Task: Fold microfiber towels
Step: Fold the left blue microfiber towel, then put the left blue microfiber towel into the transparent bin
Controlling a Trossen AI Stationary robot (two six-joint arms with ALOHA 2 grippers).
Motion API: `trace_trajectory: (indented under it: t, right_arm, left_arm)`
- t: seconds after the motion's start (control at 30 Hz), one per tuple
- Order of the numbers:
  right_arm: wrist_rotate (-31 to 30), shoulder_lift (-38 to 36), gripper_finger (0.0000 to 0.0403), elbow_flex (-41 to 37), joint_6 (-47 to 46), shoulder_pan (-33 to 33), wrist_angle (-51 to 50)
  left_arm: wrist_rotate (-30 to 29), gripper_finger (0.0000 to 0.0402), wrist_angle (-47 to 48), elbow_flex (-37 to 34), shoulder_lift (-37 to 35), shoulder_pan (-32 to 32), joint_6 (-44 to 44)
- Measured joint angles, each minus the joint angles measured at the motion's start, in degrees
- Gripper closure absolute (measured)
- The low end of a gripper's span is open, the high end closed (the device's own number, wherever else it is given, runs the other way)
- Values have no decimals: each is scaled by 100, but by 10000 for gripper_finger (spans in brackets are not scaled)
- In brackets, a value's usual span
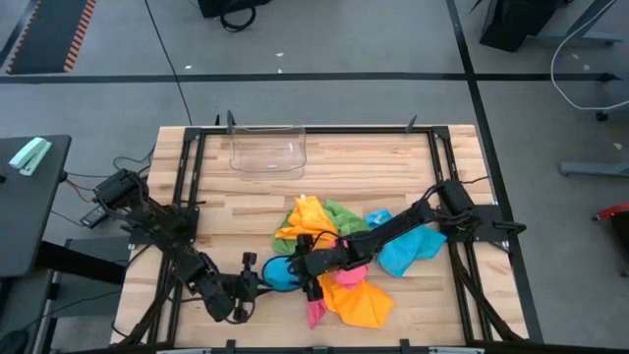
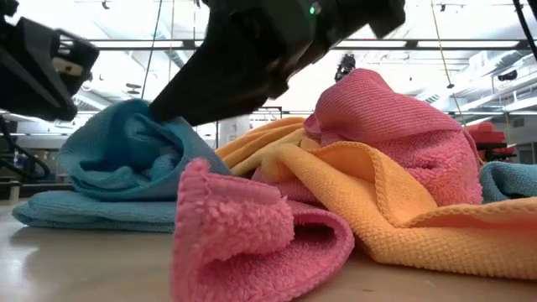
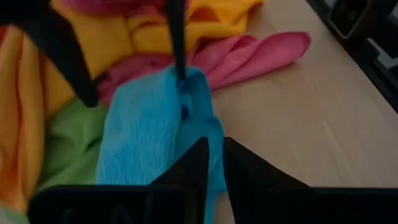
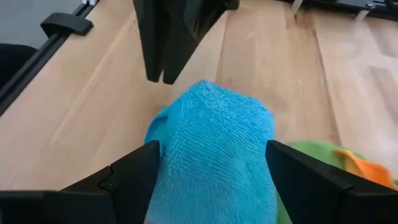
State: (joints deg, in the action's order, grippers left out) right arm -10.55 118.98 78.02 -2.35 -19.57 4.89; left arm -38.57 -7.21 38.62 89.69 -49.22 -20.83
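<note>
Fluffy blue towel [image 4: 214,143] bunched between spread right hand [image 4: 211,168]; left hand [image 3: 212,163] pinching its edge.

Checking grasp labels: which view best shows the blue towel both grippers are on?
Left wrist view: the blue towel lies full length, left gripper shut on its end. Right wrist shows a bunched end; low, a side-on heap; high, only a sliver.

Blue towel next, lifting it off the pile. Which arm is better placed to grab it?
Right, likely. The right claw is open and straddles the bunched blue towel, a finger on either side, so closing should catch it. The left claw sits only at the towel's outer edge.
</note>
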Motion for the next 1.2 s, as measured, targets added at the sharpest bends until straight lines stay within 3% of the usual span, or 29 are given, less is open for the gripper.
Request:
trace_trajectory:
  t: [0.23, 0.53, 0.67, 0.77, 0.93, 1.2]
  right_arm:
    - [-56, -212, 101, 2, 20, -79, -75]
    - [-1838, -155, 101, 4, 319, -770, 207]
    - [-2068, -155, 101, 4, 90, -921, 186]
    - [-2094, -155, 101, 4, -74, -1008, 98]
    - [-2093, -153, 101, 2, -240, -1117, -88]
    - [-2011, -151, 101, 2, -612, -1147, -190]
  left_arm:
    - [-93, 320, 48, 262, -2, -17, 841]
    - [-594, 336, 816, 294, -7, 255, 1120]
    - [-577, 345, 1131, 296, -7, 679, 1135]
    - [-232, 350, 1518, 296, -7, 1027, 1122]
    - [947, 358, 1911, 296, -7, 1411, 1067]
    - [1815, 376, 1818, 294, -7, 988, 393]
